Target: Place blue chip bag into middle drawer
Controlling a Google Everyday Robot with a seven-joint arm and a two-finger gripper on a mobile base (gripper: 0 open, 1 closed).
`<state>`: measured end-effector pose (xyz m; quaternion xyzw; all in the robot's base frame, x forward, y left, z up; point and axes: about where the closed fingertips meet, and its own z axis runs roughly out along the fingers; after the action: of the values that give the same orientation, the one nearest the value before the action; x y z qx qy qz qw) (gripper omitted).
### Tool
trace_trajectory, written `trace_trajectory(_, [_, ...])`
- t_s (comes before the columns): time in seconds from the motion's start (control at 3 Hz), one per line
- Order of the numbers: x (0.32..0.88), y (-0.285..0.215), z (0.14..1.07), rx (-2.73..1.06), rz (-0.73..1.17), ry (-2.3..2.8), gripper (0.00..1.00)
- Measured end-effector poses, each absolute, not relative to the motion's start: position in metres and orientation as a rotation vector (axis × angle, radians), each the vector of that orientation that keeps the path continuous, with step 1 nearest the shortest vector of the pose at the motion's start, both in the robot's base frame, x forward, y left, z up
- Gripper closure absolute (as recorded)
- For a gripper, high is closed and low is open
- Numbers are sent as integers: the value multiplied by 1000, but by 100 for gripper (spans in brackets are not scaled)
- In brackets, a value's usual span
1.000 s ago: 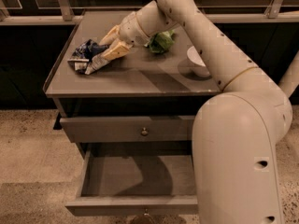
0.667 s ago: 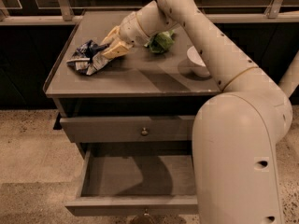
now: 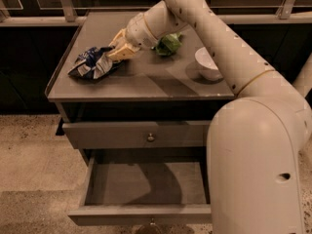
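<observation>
The blue chip bag lies crumpled on the left part of the grey cabinet top. My gripper is low over the top, right at the bag's right edge and touching it. The middle drawer is pulled out below and shows its bare grey floor and front rim. My large white arm reaches in from the right and hides the drawer's right end.
A green foil bag lies just behind my wrist. A white bowl stands at the right of the top. The drawer front with a brass knob is shut above the open drawer. Railing runs behind the cabinet.
The blue chip bag has shifted a little to the left and toward the front and lies flatter. My gripper has stayed at its right edge.
</observation>
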<state>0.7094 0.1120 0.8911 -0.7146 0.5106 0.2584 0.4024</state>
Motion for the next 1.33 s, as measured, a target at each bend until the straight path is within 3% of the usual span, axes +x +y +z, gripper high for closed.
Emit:
trace_trajectory(0.33, [680, 88, 916, -1778, 617, 1348, 100])
trace_trajectory(1.0, [570, 50, 1017, -1579, 390, 1472, 100])
trace_trajectory(1.33, [545, 45, 1019, -1586, 324, 1495, 100])
